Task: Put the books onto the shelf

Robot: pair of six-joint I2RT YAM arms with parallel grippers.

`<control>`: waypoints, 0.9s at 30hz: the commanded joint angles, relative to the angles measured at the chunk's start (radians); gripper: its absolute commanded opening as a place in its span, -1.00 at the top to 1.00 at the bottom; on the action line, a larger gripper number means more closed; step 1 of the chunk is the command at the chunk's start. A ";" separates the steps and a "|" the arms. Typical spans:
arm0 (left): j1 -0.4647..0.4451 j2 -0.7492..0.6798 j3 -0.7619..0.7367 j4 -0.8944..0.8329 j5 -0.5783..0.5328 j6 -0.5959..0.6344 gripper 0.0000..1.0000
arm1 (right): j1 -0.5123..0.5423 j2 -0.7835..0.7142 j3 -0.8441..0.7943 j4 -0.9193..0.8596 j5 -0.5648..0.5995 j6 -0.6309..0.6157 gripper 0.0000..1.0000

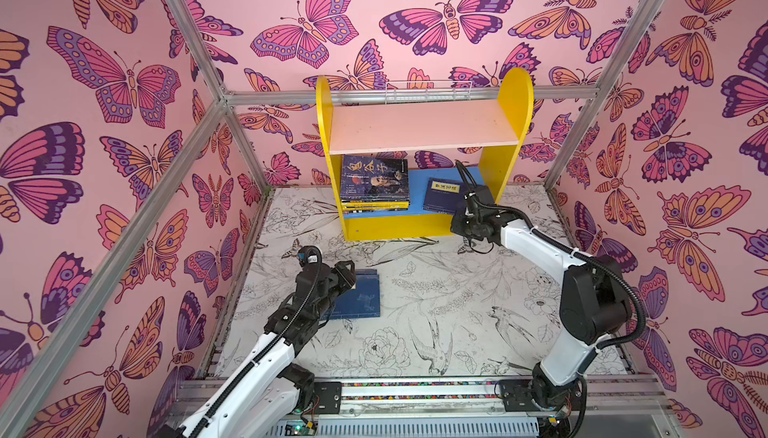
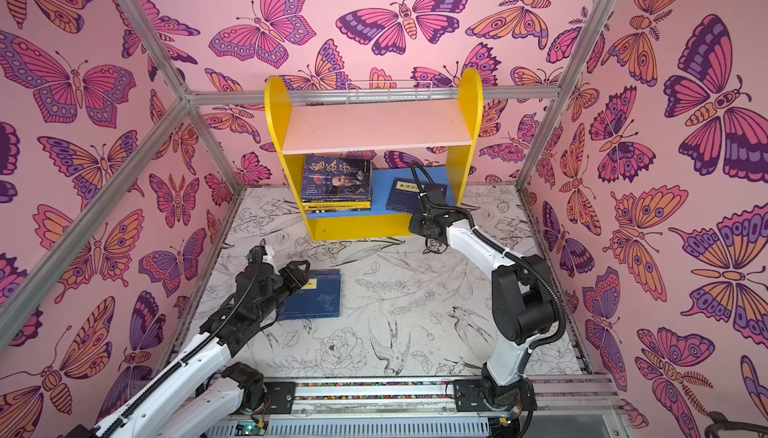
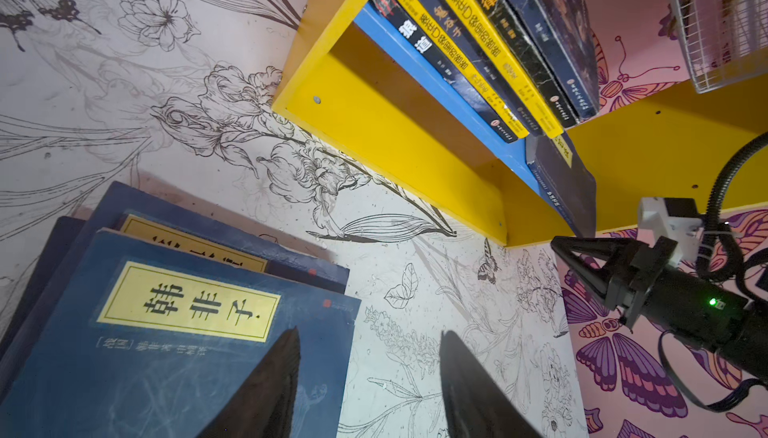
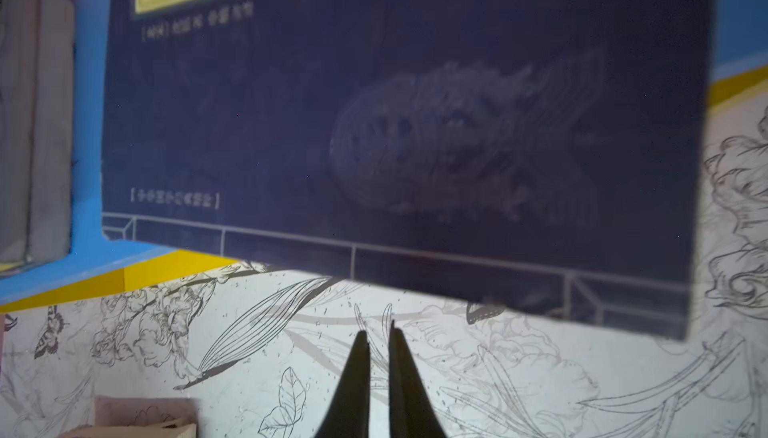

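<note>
Butterfly-papered walls enclose your work floor (image 1: 436,303), which is printed with line-drawn flowers and birds. Your right gripper (image 4: 379,338) is clenched on nothing, tips just short of the navy book (image 4: 415,132) that overhangs the front edge of the shelf (image 1: 332,95) at the right end of its blue lower board. Your left gripper (image 3: 370,357) stands half open above 1 corner of the navy stack (image 3: 158,332), which lies on the floor well in front of the shelf. Left on that same lower board sits the flat pile of books (image 1: 374,184), a dark face cover on top. Its pink upper board is bare.
</note>
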 commanded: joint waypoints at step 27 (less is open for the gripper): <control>0.255 0.032 -0.039 -0.332 -0.082 -0.046 -0.13 | 0.291 -0.229 -0.326 0.222 0.001 -0.293 0.44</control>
